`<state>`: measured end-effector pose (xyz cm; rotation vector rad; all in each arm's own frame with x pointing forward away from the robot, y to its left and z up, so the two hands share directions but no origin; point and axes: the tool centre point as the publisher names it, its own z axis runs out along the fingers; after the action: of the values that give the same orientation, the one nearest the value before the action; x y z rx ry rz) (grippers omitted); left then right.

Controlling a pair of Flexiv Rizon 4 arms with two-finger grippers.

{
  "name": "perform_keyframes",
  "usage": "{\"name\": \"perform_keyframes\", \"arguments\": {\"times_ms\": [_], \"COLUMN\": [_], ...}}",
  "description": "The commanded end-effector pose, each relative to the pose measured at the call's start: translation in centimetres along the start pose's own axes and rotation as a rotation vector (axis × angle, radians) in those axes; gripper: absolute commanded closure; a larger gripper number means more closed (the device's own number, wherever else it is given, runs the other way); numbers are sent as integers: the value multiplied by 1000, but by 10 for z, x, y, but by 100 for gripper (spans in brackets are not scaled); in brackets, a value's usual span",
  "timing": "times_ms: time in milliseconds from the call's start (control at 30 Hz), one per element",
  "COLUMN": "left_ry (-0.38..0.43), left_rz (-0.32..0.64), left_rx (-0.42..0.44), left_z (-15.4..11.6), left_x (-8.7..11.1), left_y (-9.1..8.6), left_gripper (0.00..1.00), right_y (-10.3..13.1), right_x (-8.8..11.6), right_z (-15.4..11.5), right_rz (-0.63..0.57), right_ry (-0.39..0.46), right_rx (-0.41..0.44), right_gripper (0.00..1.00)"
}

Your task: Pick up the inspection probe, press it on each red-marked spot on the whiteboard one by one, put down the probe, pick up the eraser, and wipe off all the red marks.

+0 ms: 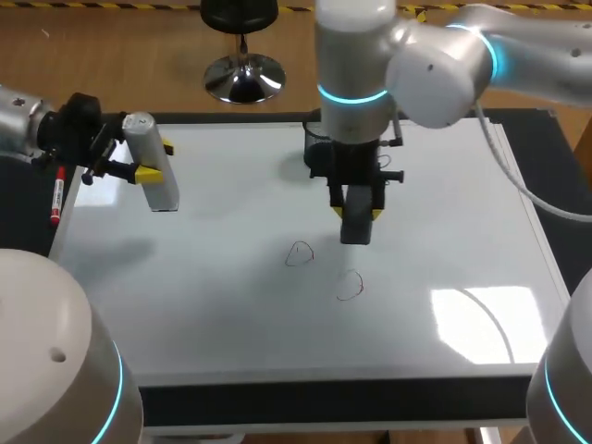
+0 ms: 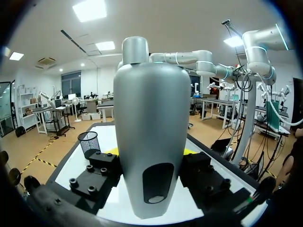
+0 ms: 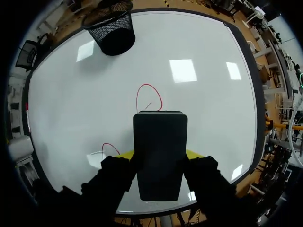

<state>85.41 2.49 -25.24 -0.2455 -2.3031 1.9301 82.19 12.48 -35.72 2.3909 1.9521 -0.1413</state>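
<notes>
Eraser (image 1: 356, 231), black, sits clamped in the right claw (image 1: 357, 215) over the whiteboard's (image 1: 213, 305) middle, just beside two red loops (image 1: 300, 253); the left claw (image 1: 155, 159) grips the grey probe (image 1: 159, 185) above the whiteboard's left edge.

The eraser (image 3: 159, 142) hides the near end of 1 red mark (image 3: 149, 94); the right gripper (image 3: 159, 155) partly hides another red mark (image 3: 110, 146). The inspection probe (image 2: 151, 118) covers most of the left gripper (image 2: 149, 158).

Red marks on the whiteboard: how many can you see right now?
2. One red mark is near the whiteboard's middle, the other beside it toward the front edge. The right arm may hide more.
</notes>
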Motion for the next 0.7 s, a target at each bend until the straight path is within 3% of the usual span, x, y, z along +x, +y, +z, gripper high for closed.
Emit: {"name": "perform_keyframes", "arguments": {"times_ms": [33, 367, 700], "left_ry": [2, 2, 2], "left_rz": [1, 1, 1], "left_rx": [0, 0, 0], "left_z": [-1, -1, -1], "left_x": [0, 0, 0], "left_y": [-1, -1, -1], "left_gripper": [100, 100, 100], "right_y": [3, 5, -10], "right_x": [22, 62, 101], "right_z": [2, 4, 3], "right_rz": [-5, 0, 10], "right_ry": [-50, -33, -25], "right_rx": [-13, -51, -92], "right_gripper": [100, 100, 100]}}
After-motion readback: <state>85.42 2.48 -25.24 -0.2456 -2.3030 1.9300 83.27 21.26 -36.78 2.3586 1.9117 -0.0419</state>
